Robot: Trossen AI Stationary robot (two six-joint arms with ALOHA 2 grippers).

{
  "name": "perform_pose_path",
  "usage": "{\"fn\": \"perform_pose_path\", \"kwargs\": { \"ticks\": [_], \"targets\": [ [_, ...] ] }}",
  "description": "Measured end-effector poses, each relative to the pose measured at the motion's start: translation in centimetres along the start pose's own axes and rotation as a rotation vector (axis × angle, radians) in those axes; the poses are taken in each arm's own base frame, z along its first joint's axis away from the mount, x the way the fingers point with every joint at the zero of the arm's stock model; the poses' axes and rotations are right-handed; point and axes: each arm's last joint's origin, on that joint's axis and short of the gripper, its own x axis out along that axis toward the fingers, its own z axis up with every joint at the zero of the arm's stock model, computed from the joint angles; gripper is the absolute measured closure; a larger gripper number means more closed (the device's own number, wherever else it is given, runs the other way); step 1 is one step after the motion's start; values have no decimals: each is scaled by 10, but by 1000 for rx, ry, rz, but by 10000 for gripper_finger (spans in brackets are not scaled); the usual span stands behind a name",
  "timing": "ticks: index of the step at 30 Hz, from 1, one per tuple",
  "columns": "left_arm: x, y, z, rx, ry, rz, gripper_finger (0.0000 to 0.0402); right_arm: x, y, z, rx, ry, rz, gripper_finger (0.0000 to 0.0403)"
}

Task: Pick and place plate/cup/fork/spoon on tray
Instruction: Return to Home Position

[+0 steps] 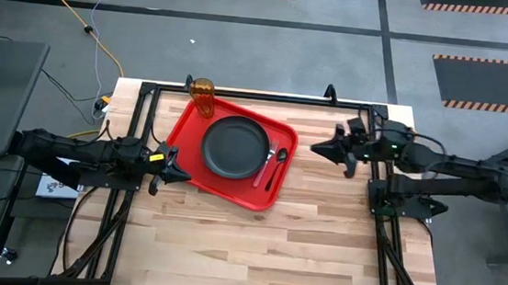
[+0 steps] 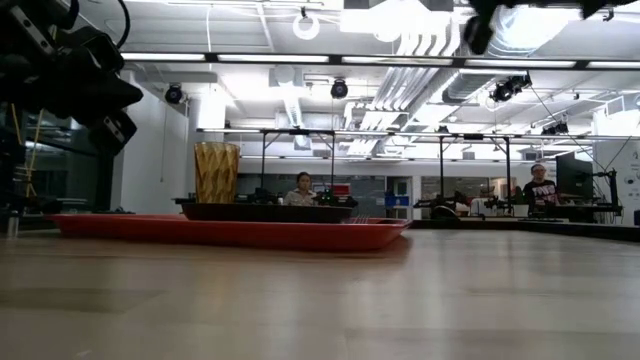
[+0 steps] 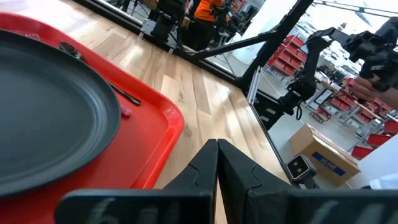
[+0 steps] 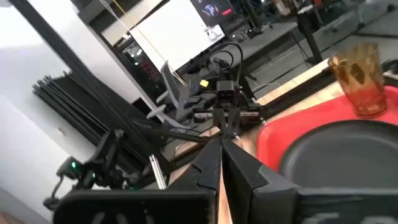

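The red tray [image 1: 192, 125] lies on the wooden table, turned at a slant. The black plate [image 1: 235, 147] rests in its middle. The amber cup [image 1: 203, 96] stands upright at the tray's far corner. The pink-handled fork [image 1: 265, 167] and the black spoon [image 1: 279, 166] lie side by side on the tray, right of the plate. My left gripper [image 1: 182, 174] is shut and empty, above the table beside the tray's left edge. My right gripper [image 1: 316, 149] is shut and empty, above the table right of the tray.
A black frame [image 1: 240, 95] runs round the table's far and side edges. Bare wood [image 1: 253, 253] lies between the tray and the near edge. People sit in the room beyond the table [image 2: 300, 190].
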Motion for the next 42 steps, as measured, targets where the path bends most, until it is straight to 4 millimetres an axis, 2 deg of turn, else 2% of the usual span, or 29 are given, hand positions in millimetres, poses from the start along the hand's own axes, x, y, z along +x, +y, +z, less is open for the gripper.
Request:
{"fn": "perform_pose_path", "kwargs": {
  "ticks": [9, 14, 19, 27, 34, 42],
  "targets": [
    [0, 0, 0, -2, 0, 0, 401, -58, 24, -6, -113, -38, -19, 402],
    [0, 0, 0, -2, 0, 0, 401, -74, 19, -31, -88, -110, 4, 403],
    [0, 0, 0, -2, 0, 0, 401, -80, 6, -59, -65, -221, 36, 403],
    [0, 0, 0, -1, -1, 0, 401, -86, -13, -82, -77, -329, 23, 403],
    [0, 0, 0, -1, 0, 0, 401, -91, -24, -96, -71, -374, 24, 403],
    [0, 0, 0, -1, -1, 1, 401, -88, -28, -104, -118, -297, 8, 403]
  ]
}}
